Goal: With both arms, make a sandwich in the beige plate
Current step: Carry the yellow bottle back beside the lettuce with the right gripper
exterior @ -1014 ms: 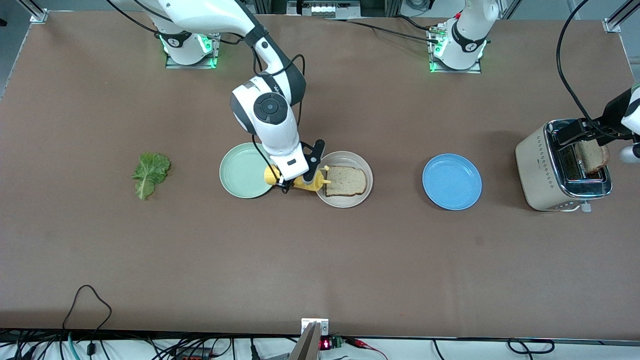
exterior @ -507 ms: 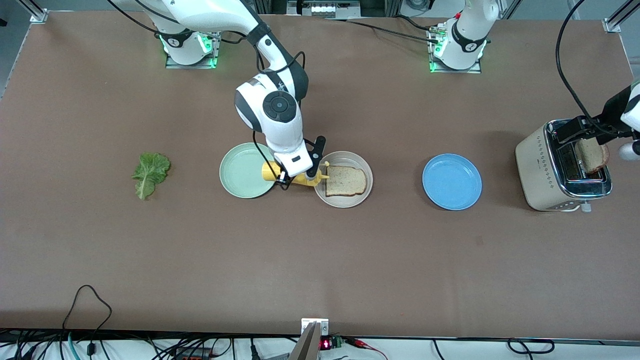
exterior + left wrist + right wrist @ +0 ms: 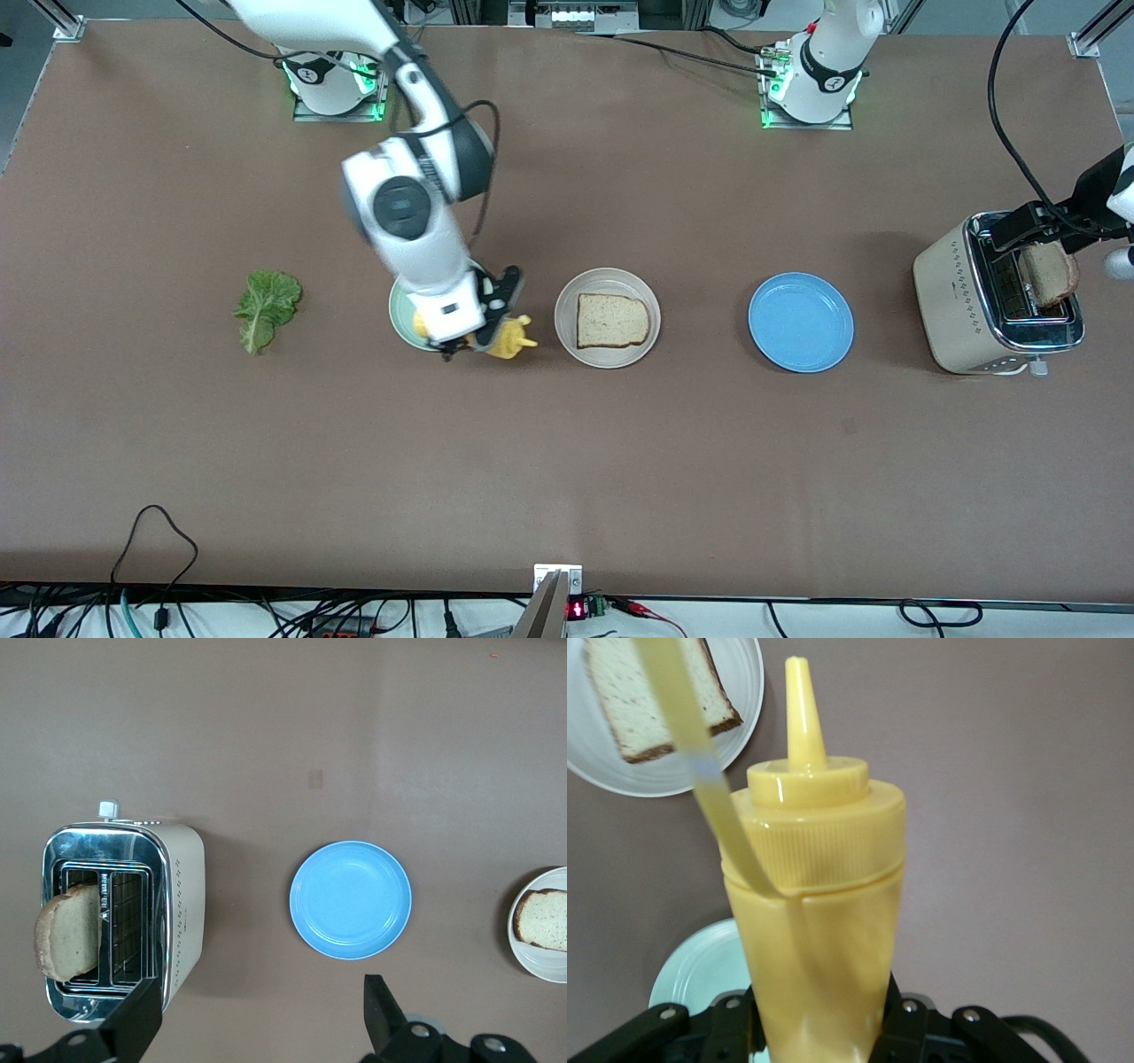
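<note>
Glossy yellow plastic bottle (image 3: 819, 930), matt beige plate (image 3: 567, 337), shiny chrome-topped toaster (image 3: 992, 301), matt brown tabletop (image 3: 620, 461)

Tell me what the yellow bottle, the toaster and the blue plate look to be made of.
Yellow bottle: likely soft, glossy plastic; translucent body, ribbed screw cap with highlights.
Toaster: matte cream shell, possibly painted metal or plastic; its top rim is mirror-bright, so probably chromed or polished steel.
Blue plate: smooth, even colour with a soft sheen; plastic or glazed ceramic, cannot tell which.

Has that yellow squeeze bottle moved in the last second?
Yes. The bottle, held in the right tool, was over the beige plate's rim by the bread; now it is off that plate, at the green plate's edge.
</note>
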Controlling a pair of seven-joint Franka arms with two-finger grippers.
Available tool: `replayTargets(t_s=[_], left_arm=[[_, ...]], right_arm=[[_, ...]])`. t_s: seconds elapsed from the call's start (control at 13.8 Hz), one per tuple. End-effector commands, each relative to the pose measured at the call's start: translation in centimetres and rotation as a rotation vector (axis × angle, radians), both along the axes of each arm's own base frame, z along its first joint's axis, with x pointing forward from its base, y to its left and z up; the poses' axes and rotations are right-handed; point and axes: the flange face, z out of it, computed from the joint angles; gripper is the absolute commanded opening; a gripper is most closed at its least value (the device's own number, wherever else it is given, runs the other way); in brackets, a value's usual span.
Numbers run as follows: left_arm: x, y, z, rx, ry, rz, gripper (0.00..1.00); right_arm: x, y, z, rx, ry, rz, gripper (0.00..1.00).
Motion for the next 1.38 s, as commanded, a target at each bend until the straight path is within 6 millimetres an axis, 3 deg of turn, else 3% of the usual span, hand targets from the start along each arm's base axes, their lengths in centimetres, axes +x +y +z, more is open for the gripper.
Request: replayTargets(t_s=[0.0, 0.22, 0.43, 0.87, 1.3], left_arm=[[-0.4, 0.0, 0.5, -0.024, -0.007, -0.005, 1.00], [-0.6, -0.4, 0.7, -0.025, -0.002, -0.014, 1.00], [-1.0, -0.3, 1.0, -0.025, 0.008, -0.017, 1.00], [-0.9, -1.6, 1.4, -0.014, 0.018, -0.048, 1.00], [-0.9, -1.7, 1.4, -0.010, 0.020, -0.050, 1.00]], right_arm=[[2.4, -7.4, 2.1, 0.141, 0.077, 0.035, 0.00], [4.5, -15.2, 1.9, 0.325, 0.129, 0.047, 0.00], [5.6, -22.8, -1.1, 0.519, 0.162, 0.085, 0.00], [4.8, -28.1, -4.8, 0.780, 0.146, 0.169, 0.00], [-0.5, -32.0, -10.4, 0.946, 0.130, 0.285, 0.00]])
